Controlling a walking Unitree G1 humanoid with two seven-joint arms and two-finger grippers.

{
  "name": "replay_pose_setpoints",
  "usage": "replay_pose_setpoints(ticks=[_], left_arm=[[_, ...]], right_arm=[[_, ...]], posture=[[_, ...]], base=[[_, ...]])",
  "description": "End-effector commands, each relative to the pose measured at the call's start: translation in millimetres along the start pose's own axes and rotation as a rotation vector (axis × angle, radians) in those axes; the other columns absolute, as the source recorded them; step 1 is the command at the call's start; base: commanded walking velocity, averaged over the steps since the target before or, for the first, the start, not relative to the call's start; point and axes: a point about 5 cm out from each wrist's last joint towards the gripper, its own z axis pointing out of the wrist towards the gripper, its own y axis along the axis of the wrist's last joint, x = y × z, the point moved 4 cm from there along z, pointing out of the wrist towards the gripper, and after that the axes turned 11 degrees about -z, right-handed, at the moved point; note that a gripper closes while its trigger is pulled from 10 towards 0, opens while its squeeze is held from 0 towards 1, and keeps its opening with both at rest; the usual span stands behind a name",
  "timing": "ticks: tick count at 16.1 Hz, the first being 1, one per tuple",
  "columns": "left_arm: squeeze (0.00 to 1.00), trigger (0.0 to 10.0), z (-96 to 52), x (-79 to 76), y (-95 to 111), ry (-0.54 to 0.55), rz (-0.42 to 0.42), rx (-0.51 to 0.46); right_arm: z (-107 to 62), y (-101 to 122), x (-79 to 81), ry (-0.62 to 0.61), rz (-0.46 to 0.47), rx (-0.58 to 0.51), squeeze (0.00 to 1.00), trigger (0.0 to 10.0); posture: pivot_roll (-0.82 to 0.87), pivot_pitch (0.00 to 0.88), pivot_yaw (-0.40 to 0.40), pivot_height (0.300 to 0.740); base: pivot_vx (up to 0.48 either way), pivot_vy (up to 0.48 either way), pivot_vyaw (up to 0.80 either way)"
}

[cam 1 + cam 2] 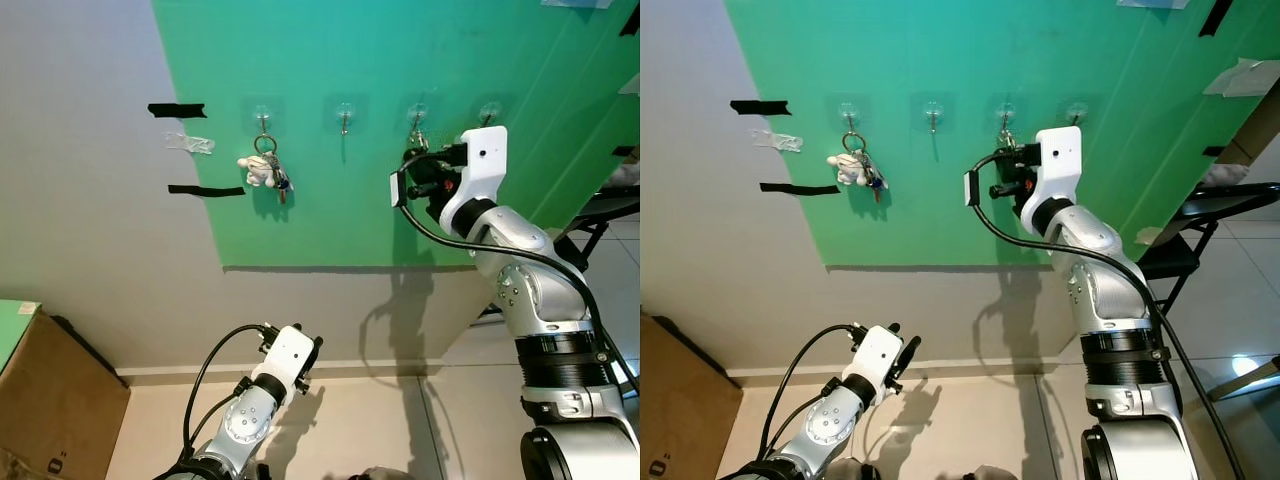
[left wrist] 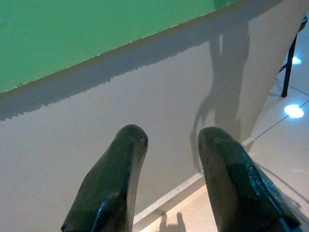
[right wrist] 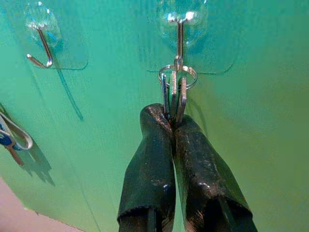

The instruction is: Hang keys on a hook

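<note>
A cardboard box (image 1: 45, 400) stands on the floor at the far left, against the grey wall (image 1: 90, 250). Two strips of black tape (image 1: 177, 110) are stuck to the wall beside the edge of the green board (image 1: 400, 60).

The left gripper (image 2: 166, 145) hangs low in front of the wall, near the floor. Its jaws are apart and hold nothing.

Four clear hooks run in a row across the board. The first hook (image 1: 262, 118) carries a key bunch with a small white toy (image 1: 262, 170). The second hook (image 1: 345, 115) is bare.

The third hook (image 3: 179, 29) carries the keys (image 3: 174, 94); their ring sits over the hook. The right gripper (image 3: 172, 128) is raised to this hook. Its jaws are together, clamped on the lower ends of the keys.

The fourth hook (image 1: 489, 112) is bare. A black chair (image 1: 1200, 215) stands at the far right.
</note>
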Motion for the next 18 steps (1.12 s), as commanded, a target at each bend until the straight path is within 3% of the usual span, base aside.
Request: replay_pose_setpoints(ticks=[1, 5, 6, 7, 8, 11, 14, 18], left_arm=[[0.00, 10.0, 0.8, -3.9, -2.3, -0.012, 0.009, 0.018], [0.00, 10.0, 0.6, -3.9, -2.8, -0.013, 0.014, 0.020], [0.00, 10.0, 0.4, -4.1, -3.0, -0.015, 0.017, 0.021], [0.00, 10.0, 0.3, -4.1, -3.1, -0.016, 0.018, 0.021], [0.00, 10.0, 0.3, -4.1, -3.2, -0.016, 0.020, 0.021], [0.00, 10.0, -0.5, -4.3, -4.4, -0.015, 0.025, 0.025], [0.00, 10.0, -2.9, 2.0, -11.2, 0.062, -0.026, 0.055], [0.00, 10.0, -2.3, 0.8, -12.5, 0.052, -0.038, 0.068]], right_arm=[[1.1, 2.4, 1.4, 0.013, -0.008, -0.010, 0.00, 0.0], [-2.0, -7.6, 4.3, 0.020, 0.047, 0.013, 0.00, 0.0], [-2.1, -12.5, 2.4, -0.004, 0.108, 0.032, 0.00, 0.9], [-1.8, -15.3, 0.8, -0.016, 0.122, 0.048, 0.00, 9.0], [-1.4, -18.7, 0.1, -0.018, 0.165, 0.058, 1.00, 10.0], [-3.6, -24.5, -3.3, -0.049, 0.179, 0.069, 1.00, 10.0], [-4.1, -22.5, -7.4, -0.089, 0.141, 0.052, 1.00, 10.0], [-4.0, -18.5, -15.5, -0.145, 0.130, 0.031, 1.00, 10.0]], posture=[[-0.13, 0.058, -0.068, 0.722], [-0.13, 0.050, -0.065, 0.722], [-0.13, 0.045, -0.066, 0.722], [-0.13, 0.045, -0.066, 0.722], [-0.13, 0.045, -0.066, 0.722], [-0.13, 0.041, -0.065, 0.722], [-0.13, 0.042, -0.063, 0.722], [-0.14, 0.043, -0.058, 0.722]], base=[[0.000, 0.000, 0.00], [0.000, 0.000, 0.00], [0.000, 0.000, 0.00], [0.000, 0.000, 0.00], [0.000, 0.000, 0.00], [0.000, 0.000, 0.00], [0.000, 0.000, 0.00], [0.000, 0.000, 0.00]])
